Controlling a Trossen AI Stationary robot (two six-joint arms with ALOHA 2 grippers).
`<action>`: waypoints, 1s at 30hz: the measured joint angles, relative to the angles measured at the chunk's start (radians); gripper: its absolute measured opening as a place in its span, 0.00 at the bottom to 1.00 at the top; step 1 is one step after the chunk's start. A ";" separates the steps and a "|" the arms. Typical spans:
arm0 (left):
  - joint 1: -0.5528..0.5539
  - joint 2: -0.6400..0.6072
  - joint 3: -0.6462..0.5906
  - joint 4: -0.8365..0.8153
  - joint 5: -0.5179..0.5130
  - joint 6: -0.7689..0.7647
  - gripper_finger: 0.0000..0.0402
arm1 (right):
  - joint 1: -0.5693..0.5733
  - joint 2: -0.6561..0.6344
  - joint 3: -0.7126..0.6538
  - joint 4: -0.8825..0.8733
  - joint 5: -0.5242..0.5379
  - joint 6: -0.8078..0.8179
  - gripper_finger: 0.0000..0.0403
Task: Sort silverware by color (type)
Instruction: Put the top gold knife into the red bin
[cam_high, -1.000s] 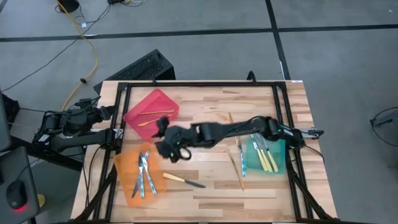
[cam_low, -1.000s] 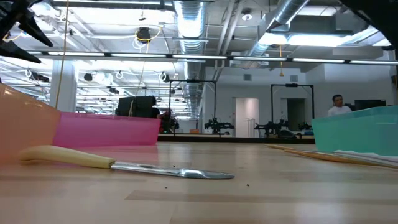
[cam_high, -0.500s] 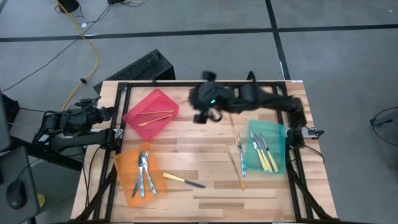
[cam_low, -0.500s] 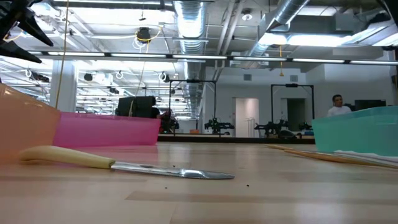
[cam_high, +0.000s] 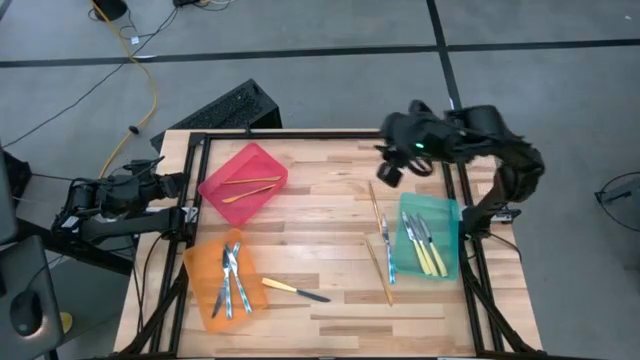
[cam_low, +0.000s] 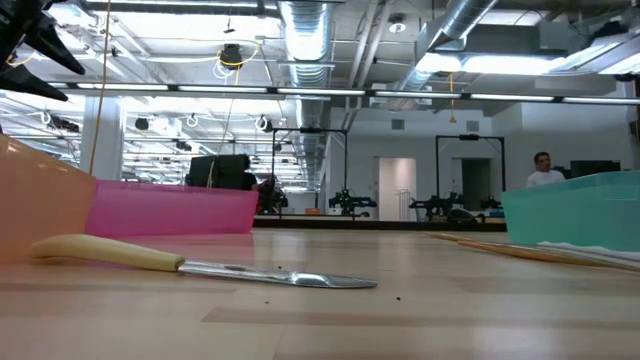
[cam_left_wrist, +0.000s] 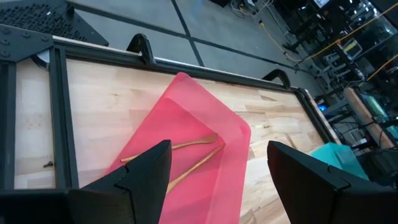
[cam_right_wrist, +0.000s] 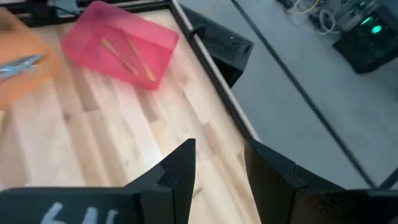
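The silverware is spread about. Two gold pieces lie in the red bin (cam_high: 245, 180) (cam_left_wrist: 186, 155), several silvery-blue ones in the orange bin (cam_high: 225, 280), and several yellow-handled ones in the green bin (cam_high: 428, 238). A yellow-handled knife (cam_high: 295, 290) (cam_low: 200, 265) lies flat on the table. Two gold pieces (cam_high: 375, 205) (cam_high: 380, 270) and a silvery-blue piece (cam_high: 385, 245) lie left of the green bin. My right gripper (cam_high: 385, 172) (cam_right_wrist: 219, 168) hangs open and empty above the table's far right part. My left gripper (cam_high: 180, 182) (cam_left_wrist: 217, 180) waits open at the table's left edge, facing the red bin.
A black frame (cam_high: 320, 135) runs along the table's far, left and right edges. Bare wood lies between the red bin and the gold pieces, and along the near edge. A dark keyboard-like object (cam_high: 225, 108) sits on the floor beyond the far left corner.
My right arm has swung from above the table's middle, beside the red and orange bins, toward the far right corner and drawn back, carrying nothing. The silverware and bins have stayed where they were.
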 joint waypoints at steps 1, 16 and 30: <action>0.000 0.000 0.000 0.004 -0.001 0.000 0.61 | 0.016 -0.022 -0.017 0.004 0.021 0.019 0.40; 0.000 0.000 0.000 0.020 0.000 0.053 0.61 | 0.302 -0.575 -1.061 0.431 0.416 0.571 0.40; 0.000 0.000 0.000 0.019 -0.001 0.047 0.61 | 0.128 -0.436 -1.524 0.938 0.145 0.773 0.37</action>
